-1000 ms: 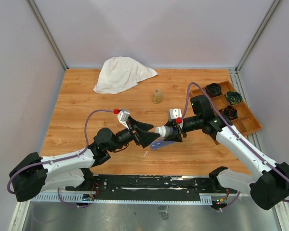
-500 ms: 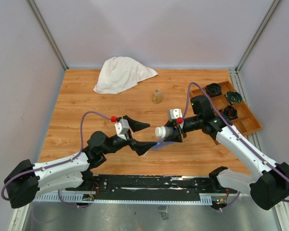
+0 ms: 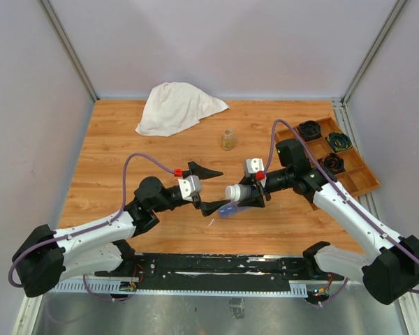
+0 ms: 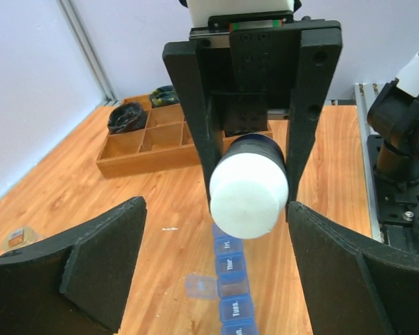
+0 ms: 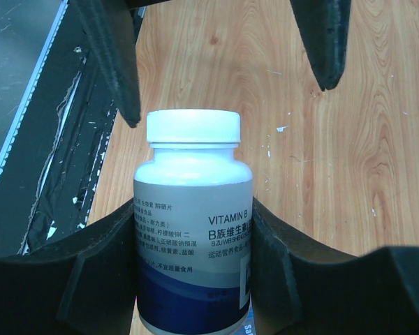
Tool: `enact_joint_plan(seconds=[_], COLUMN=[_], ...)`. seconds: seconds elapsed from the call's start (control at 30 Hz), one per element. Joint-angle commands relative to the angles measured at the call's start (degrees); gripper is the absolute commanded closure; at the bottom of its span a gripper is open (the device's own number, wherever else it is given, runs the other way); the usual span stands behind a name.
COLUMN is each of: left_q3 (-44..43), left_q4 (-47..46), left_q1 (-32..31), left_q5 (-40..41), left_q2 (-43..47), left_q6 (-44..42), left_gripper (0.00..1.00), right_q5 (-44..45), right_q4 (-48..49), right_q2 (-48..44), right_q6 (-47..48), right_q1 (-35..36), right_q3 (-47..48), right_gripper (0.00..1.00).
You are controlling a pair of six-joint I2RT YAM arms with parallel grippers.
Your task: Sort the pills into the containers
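My right gripper (image 3: 251, 192) is shut on a white vitamin bottle (image 5: 193, 230) with a blue label. It holds the bottle sideways above the table, with the white cap (image 3: 232, 191) pointing left. The cap is on. My left gripper (image 3: 222, 188) is open and faces the cap (image 4: 248, 195), with one finger on each side of it and apart from it. The blue pill-organizer strip (image 4: 230, 272) lies on the table under the bottle. One compartment lid (image 4: 199, 286) is flipped open. The strip also shows in the top view (image 3: 225, 211).
A brown wooden divided tray (image 3: 359, 183) with black items stands at the right edge. A white cloth (image 3: 178, 105) lies at the back left. A small glass jar (image 3: 228, 139) stands behind the grippers. The rail of the arm bases runs along the near edge.
One second ago my left gripper was right at the cap. It then drew back to the left and opened. Now it has come back toward the cap, still open. The right arm has not moved.
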State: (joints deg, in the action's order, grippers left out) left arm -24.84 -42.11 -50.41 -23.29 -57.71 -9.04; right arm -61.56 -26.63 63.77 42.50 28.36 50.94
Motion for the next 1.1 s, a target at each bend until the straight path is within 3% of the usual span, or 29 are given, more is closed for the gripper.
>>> enact_joint_plan(seconds=[0.0,0.1,0.5,1.07], left_q3=[-2.43,-2.91,-3.13,-3.46], left_q4=[-0.2,-0.34,-1.74,-3.2], left_q1=[0.84,0.84,0.87,0.86], left_q5=[-4.19,-5.08,-7.03,-7.49], left_q2=[-1.91,-2.84,-4.21,-5.29], left_q6=[-1.39,-0.82,0.63,2.45], left_gripper=[0.12,0.24,0.43,0.47], right_q5=[-1.87,-1.96,-1.9,-1.72], right_q4=[-0.98,-0.98,-1.09,-1.14], right_q2=[-0.24,-0.16,-0.17,-0.2], right_q6=[1.0,1.05,1.12,1.09], right_q1=[-0.85,-0.87,-0.85,-0.85], right_q3=[1.01,1.02,1.09,1.02], right_gripper=[0.99,0.99,0.99,0.99])
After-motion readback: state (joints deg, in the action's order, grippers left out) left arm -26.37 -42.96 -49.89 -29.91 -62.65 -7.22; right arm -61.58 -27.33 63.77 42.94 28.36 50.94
